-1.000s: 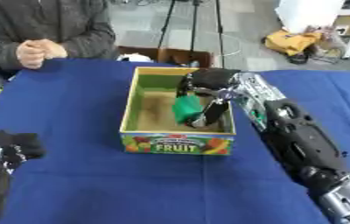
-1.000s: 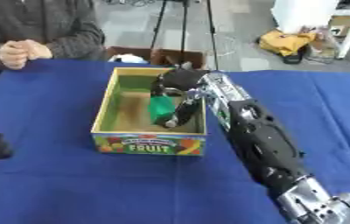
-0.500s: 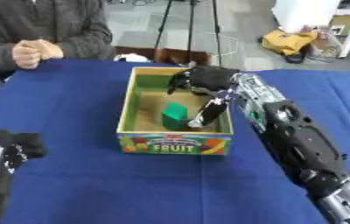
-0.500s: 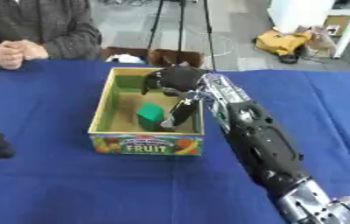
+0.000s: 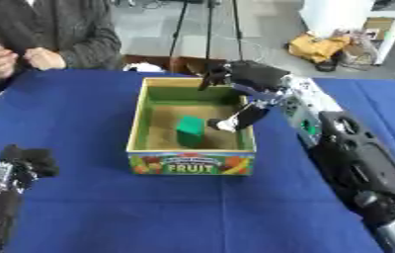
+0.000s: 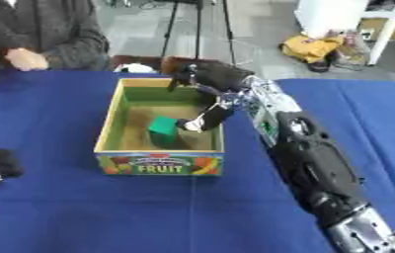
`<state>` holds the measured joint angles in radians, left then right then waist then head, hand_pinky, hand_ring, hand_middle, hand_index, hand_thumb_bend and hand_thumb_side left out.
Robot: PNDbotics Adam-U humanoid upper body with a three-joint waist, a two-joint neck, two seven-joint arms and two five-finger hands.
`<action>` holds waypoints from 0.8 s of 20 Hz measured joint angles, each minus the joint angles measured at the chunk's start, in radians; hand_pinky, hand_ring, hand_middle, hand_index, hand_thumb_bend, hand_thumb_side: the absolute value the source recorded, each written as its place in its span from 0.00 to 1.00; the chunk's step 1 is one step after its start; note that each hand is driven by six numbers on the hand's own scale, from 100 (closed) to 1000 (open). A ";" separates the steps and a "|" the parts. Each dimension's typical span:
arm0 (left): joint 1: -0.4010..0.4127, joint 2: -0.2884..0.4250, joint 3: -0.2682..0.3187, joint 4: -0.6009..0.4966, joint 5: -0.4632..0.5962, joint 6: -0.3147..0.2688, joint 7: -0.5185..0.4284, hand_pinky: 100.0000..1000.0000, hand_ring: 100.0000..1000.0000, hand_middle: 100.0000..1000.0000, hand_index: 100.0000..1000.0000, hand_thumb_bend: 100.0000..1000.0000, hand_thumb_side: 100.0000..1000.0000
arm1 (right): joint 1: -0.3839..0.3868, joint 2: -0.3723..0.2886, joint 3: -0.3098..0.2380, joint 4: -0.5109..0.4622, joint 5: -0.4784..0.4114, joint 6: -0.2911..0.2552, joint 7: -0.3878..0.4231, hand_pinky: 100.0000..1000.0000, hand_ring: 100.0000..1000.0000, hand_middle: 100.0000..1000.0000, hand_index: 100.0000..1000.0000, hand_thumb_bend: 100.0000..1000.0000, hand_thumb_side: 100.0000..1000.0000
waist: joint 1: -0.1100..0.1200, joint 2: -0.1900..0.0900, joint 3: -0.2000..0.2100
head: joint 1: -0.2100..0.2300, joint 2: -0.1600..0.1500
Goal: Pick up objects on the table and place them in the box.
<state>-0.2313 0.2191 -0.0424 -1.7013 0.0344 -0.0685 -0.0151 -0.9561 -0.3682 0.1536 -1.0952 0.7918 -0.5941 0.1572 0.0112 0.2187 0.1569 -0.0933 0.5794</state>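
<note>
At the centre of the blue cloth-covered worktop (image 5: 80, 207) stands an open rectangular cardboard box (image 5: 191, 163) with yellow rims, green inner walls and a printed front panel reading "FRUIT". Its floor is plain brown. A small green block (image 5: 190, 130) rests on that floor, left of centre and toward the near wall, clear of both side walls.

Right hand (image 5: 251, 84): positioned over the box's far right corner, above the rim. The fingers (image 5: 242, 117) are spread and relaxed, with one extending down into the box interior just right of the green block. No contact between the fingers and the block is visible; the hand holds nothing. The black and silver right arm (image 5: 356, 168) runs from the lower right corner of the view diagonally up to the box, passing along the outside of its right wall.

Left hand (image 5: 28, 161): located at the lower left, well apart from the box, resting over the worktop. Its dark fingers appear bunched, but whether they are curled closed or relaxed cannot be determined from either view.
</note>
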 measured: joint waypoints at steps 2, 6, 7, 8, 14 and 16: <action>0.006 0.000 0.008 0.000 0.000 -0.001 0.008 0.63 0.54 0.50 0.66 0.36 0.97 | 0.076 -0.050 -0.013 -0.087 -0.191 0.048 -0.024 0.61 0.60 0.66 0.73 0.08 0.43 | 0.004 -0.003 -0.028 | 0.016 0.001; 0.016 0.000 0.022 0.000 -0.001 -0.001 0.021 0.63 0.54 0.50 0.66 0.36 0.97 | 0.267 -0.135 -0.065 -0.282 -0.581 0.182 -0.059 0.59 0.58 0.64 0.71 0.00 0.60 | 0.018 -0.003 -0.074 | 0.053 0.001; 0.017 0.000 0.025 0.000 -0.001 -0.002 0.025 0.63 0.54 0.50 0.66 0.36 0.97 | 0.315 -0.146 -0.085 -0.326 -0.665 0.217 -0.070 0.58 0.58 0.64 0.71 0.00 0.61 | 0.021 -0.003 -0.084 | 0.062 0.001; 0.018 0.000 0.029 0.000 -0.002 -0.002 0.028 0.63 0.54 0.50 0.66 0.36 0.97 | 0.362 -0.156 -0.106 -0.368 -0.739 0.250 -0.083 0.58 0.57 0.64 0.71 0.00 0.62 | 0.024 -0.003 -0.094 | 0.070 0.001; 0.021 0.001 0.042 0.000 -0.004 -0.003 0.044 0.63 0.54 0.50 0.66 0.36 0.97 | 0.597 -0.170 -0.219 -0.536 -1.006 0.399 -0.172 0.56 0.54 0.60 0.70 0.00 0.68 | 0.034 0.001 -0.136 | 0.110 0.006; 0.021 0.001 0.042 0.000 -0.007 -0.004 0.046 0.63 0.54 0.50 0.66 0.36 0.98 | 0.649 -0.166 -0.241 -0.561 -1.045 0.425 -0.198 0.55 0.54 0.59 0.70 0.00 0.69 | 0.035 0.003 -0.139 | 0.114 0.008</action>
<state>-0.2100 0.2197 -0.0001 -1.7011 0.0277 -0.0723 0.0307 -0.3076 -0.5344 -0.0874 -1.6560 -0.2533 -0.1686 -0.0408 0.0458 0.2217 0.0179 0.0205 0.5871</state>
